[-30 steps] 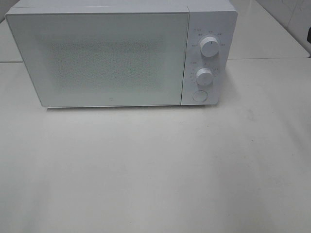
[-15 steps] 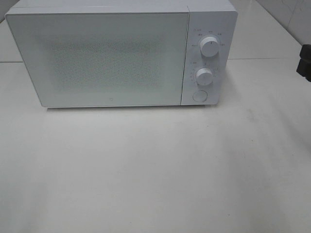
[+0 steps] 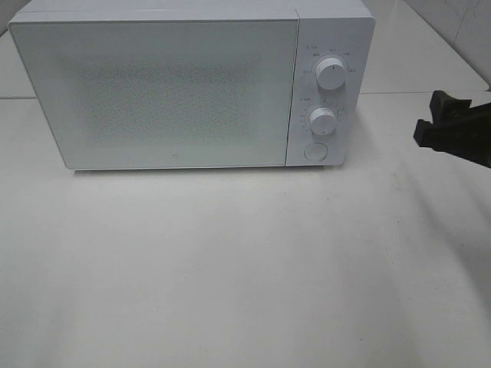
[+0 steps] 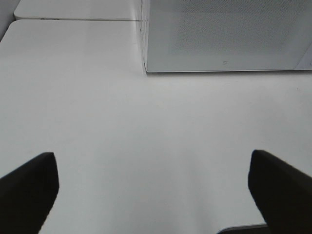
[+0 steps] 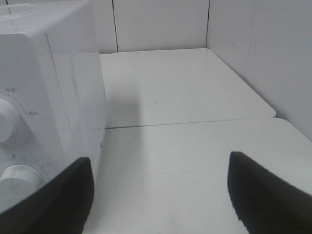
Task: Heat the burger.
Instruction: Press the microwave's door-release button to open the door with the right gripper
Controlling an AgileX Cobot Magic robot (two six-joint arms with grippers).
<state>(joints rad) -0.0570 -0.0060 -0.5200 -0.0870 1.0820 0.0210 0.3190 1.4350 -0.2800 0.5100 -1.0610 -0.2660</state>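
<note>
The burger is hidden or out of view in every view. A white microwave (image 3: 153, 92) stands at the back of the table with its door shut. It also shows in the left wrist view (image 4: 224, 34) and the right wrist view (image 5: 48, 87). My right gripper (image 3: 431, 116) is open and empty, to the right of the microwave's control panel and apart from it. In its wrist view the right gripper (image 5: 161, 200) has its fingers wide apart. My left gripper (image 4: 153, 190) is open and empty over bare table in front of the microwave's left corner; it is outside the exterior view.
The control panel has an upper knob (image 3: 331, 73), a lower knob (image 3: 323, 120) and a round button (image 3: 314, 151). The white table (image 3: 230, 268) spreads in front of the microwave. A tiled wall (image 5: 253, 53) rises to the right.
My right gripper has come in from the right edge of the exterior view and moved left toward the microwave's control panel. The microwave has not moved.
</note>
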